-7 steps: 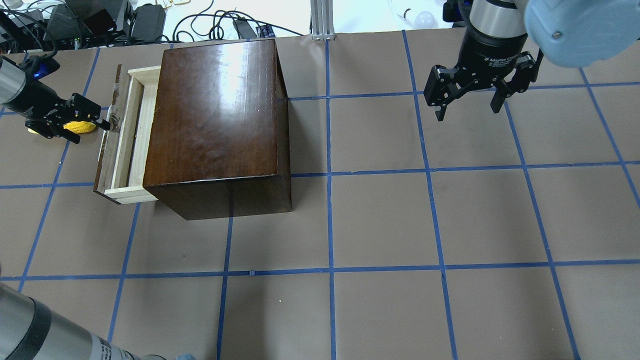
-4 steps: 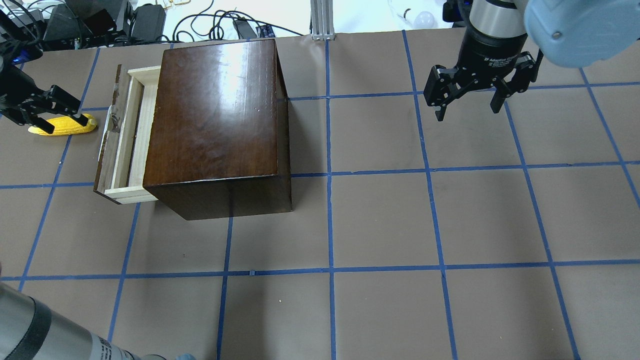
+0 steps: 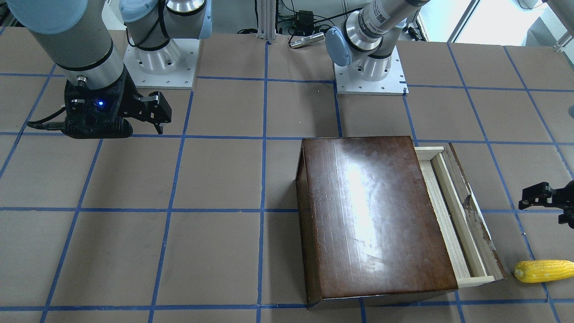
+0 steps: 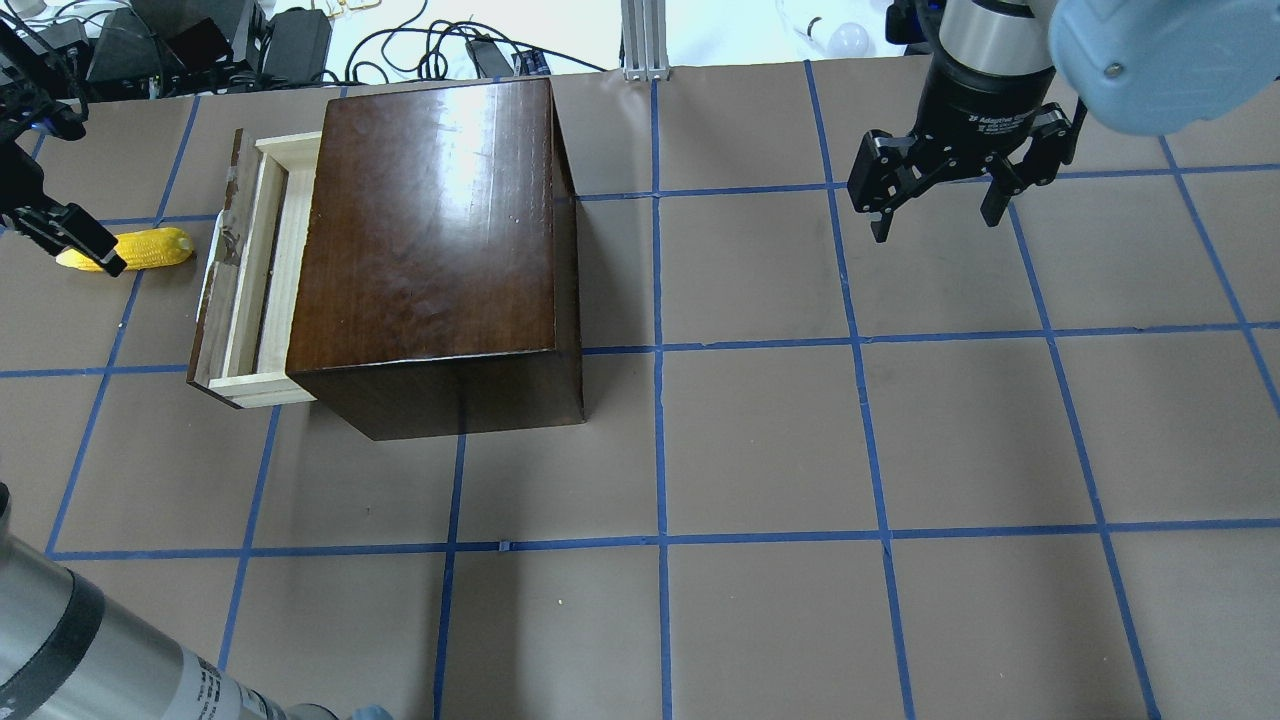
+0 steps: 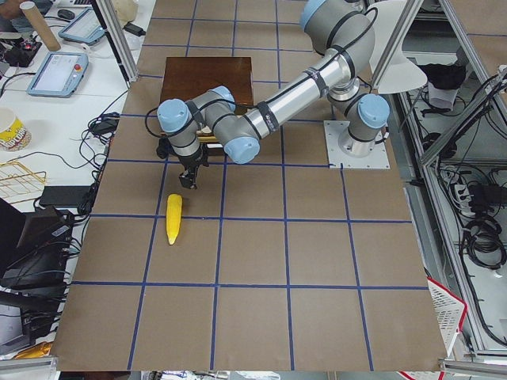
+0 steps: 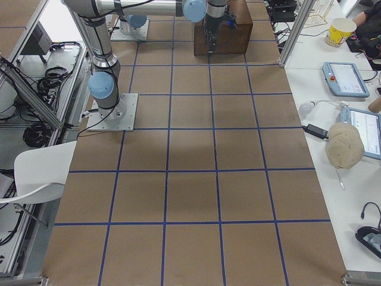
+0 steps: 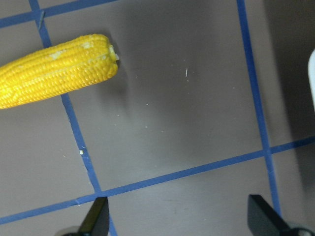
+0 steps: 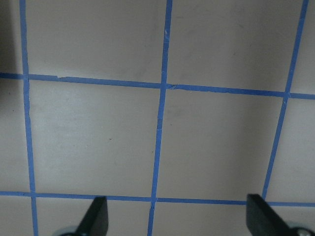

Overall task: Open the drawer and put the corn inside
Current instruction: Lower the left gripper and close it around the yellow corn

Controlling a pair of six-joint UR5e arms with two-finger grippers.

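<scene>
On the table (image 4: 760,440) the corn (image 4: 140,250) lies just beside the part-open drawer (image 4: 270,280), likely awaiting the wide, empty left gripper (image 7: 179,219) near it; the right gripper (image 4: 935,225) idles wide, well apart.

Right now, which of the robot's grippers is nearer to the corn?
Left. The left gripper is open just beside the corn, not touching it. The right gripper hangs open far off, on the other side of the cabinet.
</scene>
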